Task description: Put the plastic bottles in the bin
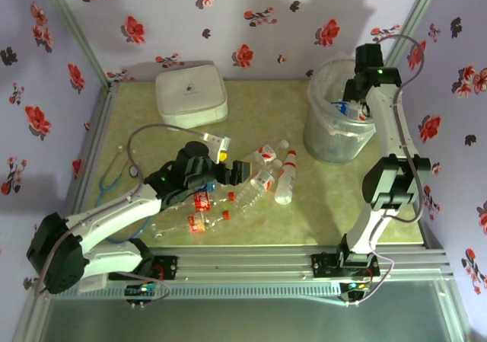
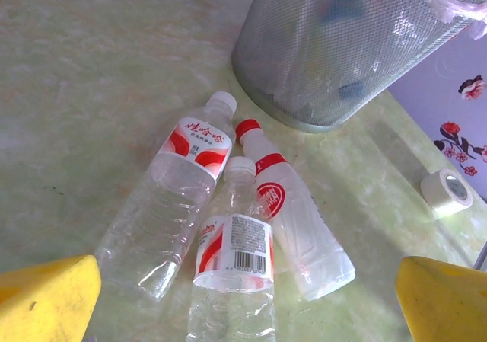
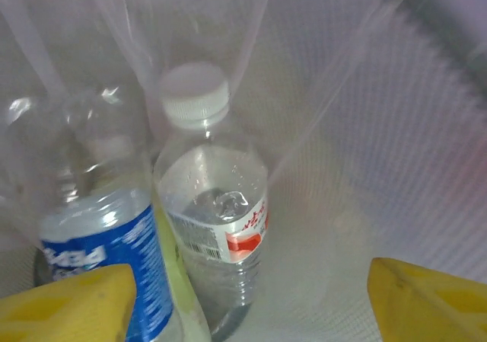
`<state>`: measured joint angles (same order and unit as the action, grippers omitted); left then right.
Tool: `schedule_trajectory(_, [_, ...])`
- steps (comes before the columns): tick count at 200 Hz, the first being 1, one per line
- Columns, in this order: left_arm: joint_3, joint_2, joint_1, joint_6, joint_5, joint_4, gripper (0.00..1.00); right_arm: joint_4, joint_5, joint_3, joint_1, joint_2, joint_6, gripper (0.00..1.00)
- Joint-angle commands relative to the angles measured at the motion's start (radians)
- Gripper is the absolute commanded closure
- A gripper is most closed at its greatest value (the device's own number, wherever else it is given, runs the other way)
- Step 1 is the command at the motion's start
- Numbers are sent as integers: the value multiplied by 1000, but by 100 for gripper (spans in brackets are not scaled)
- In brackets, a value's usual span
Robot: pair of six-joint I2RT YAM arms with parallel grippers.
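Observation:
Several plastic bottles lie in a loose heap on the green table, among them a red-capped one [image 1: 286,180] and a crushed one [image 1: 199,214]. My left gripper [image 1: 237,171] hovers open well above them. In the left wrist view its yellow fingers [image 2: 47,302] flank a red-labelled bottle [image 2: 234,252], with a white-capped bottle [image 2: 176,197] and a red-capped bottle [image 2: 293,212] beside it. My right gripper [image 1: 354,100] is inside the bin [image 1: 333,140], open. Below it stand a red-labelled bottle [image 3: 214,228] and a blue-labelled bottle [image 3: 103,260], neither touched by the fingers [image 3: 430,300].
A white rounded square box [image 1: 191,92] sits at the back left. A roll of tape [image 2: 447,191] lies on the table to the right of the bin [image 2: 342,49]. A blue cable [image 1: 112,176] trails along the left edge. Flowered walls close in three sides.

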<state>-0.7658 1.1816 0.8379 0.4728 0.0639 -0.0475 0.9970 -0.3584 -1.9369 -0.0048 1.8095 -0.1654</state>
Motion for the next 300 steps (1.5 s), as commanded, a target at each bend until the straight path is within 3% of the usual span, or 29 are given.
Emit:
schedule_trajectory(1, [-33, 20, 7, 14, 17, 4, 0, 50, 6, -71, -6, -59, -3, 17])
schedule_trajectory(17, [-43, 35, 9, 6, 17, 13, 0, 58, 18, -85, -4, -93, -11, 16])
schedule_trajectory(61, [-173, 127, 10, -90, 7, 248, 2, 27, 283, -4, 5, -267, -59, 10])
schedule_trajectory(106, [-319, 249, 49, -206, -68, 530, 7, -132, 538, 343, 45, -539, -172, 1])
schedule_trajectory(136, [-417, 351, 55, -254, -117, 578, 8, -222, 599, 600, 127, -713, -246, 1])
schedule_trajectory(158, [-505, 449, 31, -307, -85, 601, 13, -249, 650, 737, 156, -804, -264, 1])
schedule_trajectory(186, [-629, 587, -21, -392, -31, 679, 21, -140, 615, 796, 156, -834, -207, 1])
schedule_trajectory(232, [-730, 713, -69, -487, -17, 752, 23, -156, 582, 880, 154, -898, -203, 1])
schedule_trajectory(253, [-765, 754, -79, -490, -13, 776, 33, -145, 571, 867, 155, -870, -191, 3])
schedule_trajectory(300, [-738, 745, -79, -503, 76, 736, 24, -158, 550, 872, 154, -844, -175, 3])
